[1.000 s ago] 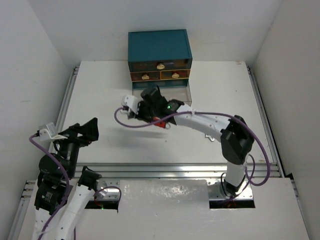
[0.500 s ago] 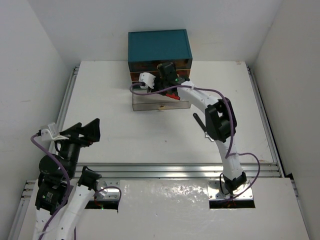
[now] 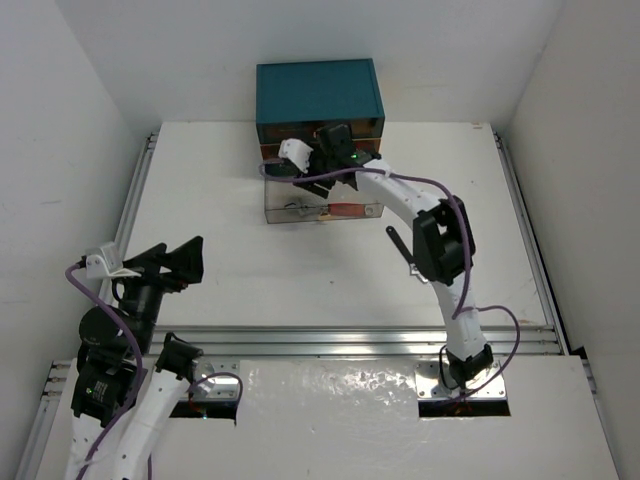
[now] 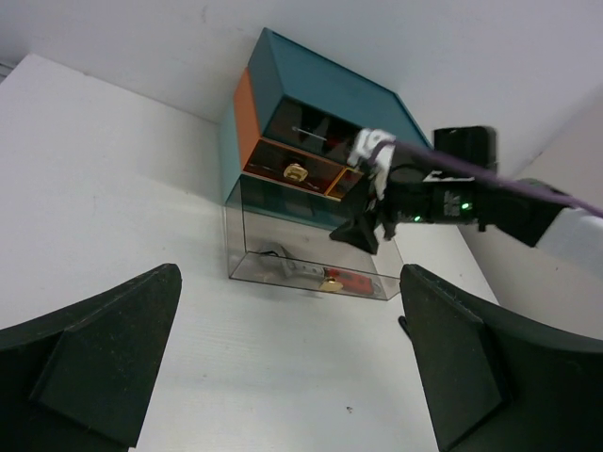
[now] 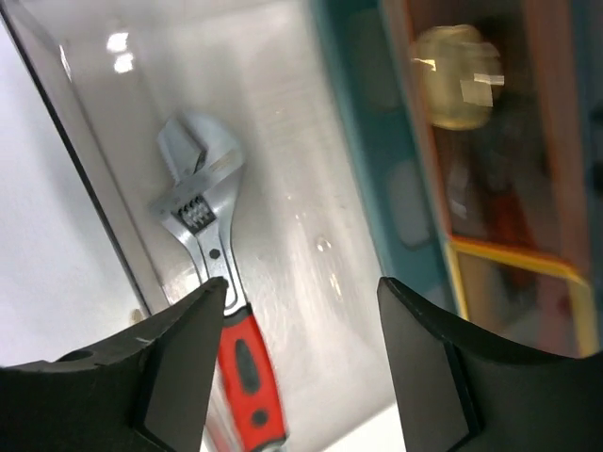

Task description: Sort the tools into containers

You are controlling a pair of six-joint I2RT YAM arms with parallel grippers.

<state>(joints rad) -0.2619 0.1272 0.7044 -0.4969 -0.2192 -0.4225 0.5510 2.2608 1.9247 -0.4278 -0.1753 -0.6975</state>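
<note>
The teal chest [image 3: 318, 92] stands at the back of the table. Its lowest drawer [image 3: 272, 203], clear-walled, is pulled out. A red-handled adjustable wrench [image 3: 340, 210] lies flat inside it, silver head to the left. My right gripper [image 3: 308, 168] hovers just above the drawer, open and empty. The right wrist view shows the wrench [image 5: 215, 268] below the gripper [image 5: 301, 348], beside the left finger. My left gripper [image 3: 165, 262] is open and empty near the table's front left, far from the chest. The left wrist view shows the chest [image 4: 325, 89] and the wrench [image 4: 316, 273] in the drawer.
Upper drawers with brownish fronts and pale knobs [image 4: 295, 171] are closed; one knob [image 5: 457, 75] shows in the right wrist view. A small slim black tool [image 3: 396, 242] lies on the table beside the right arm. White walls enclose the table on three sides.
My right arm carried the red-handled wrench from mid-table back to the open drawer and let it go. The wrench now lies in the drawer. The left arm has hardly moved.
</note>
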